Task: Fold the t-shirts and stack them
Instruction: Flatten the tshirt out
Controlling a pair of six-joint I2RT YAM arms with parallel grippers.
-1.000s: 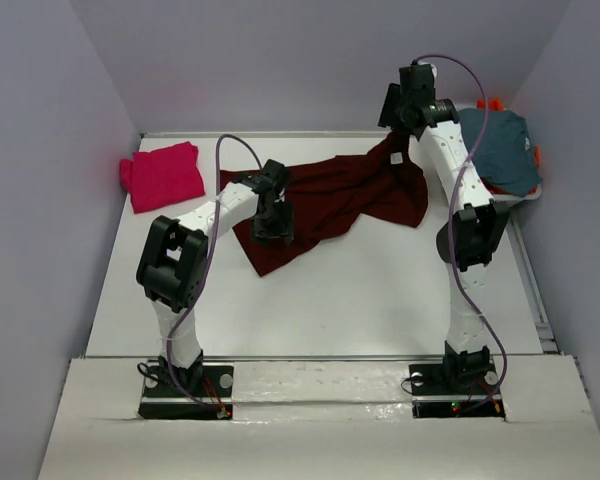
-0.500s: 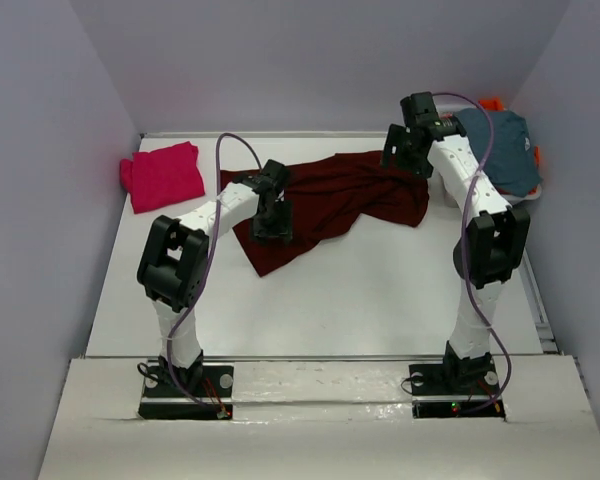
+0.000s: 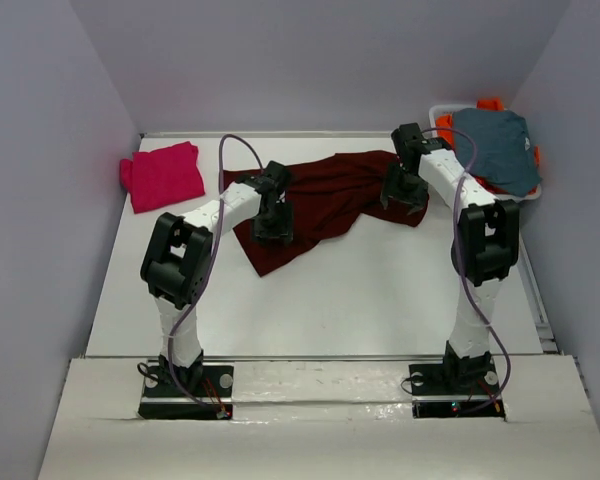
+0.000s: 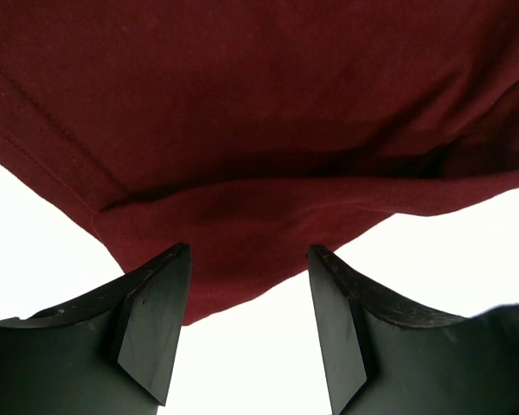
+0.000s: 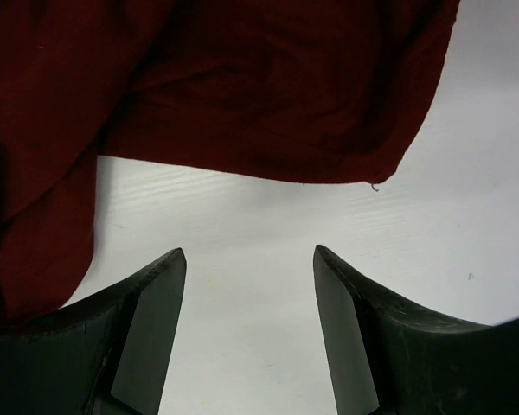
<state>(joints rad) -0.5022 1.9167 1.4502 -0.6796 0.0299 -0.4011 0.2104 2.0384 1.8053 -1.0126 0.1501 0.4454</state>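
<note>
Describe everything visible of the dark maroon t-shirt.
The maroon t-shirt is soft, plain dark red cloth with stitched hems. It lies unfolded and crumpled on the white table, with folds and overlapping layers, one end reaching toward the near left. The left tool is open, a cloth edge between its fingers; contact is unclear. The right tool is open over bare table beside a hem corner, nothing between its tips.

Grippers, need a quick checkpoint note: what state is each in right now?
Left gripper: open, nothing held, over the maroon t-shirt edge.
Right gripper: open, empty, over the table beside that shirt.
</note>
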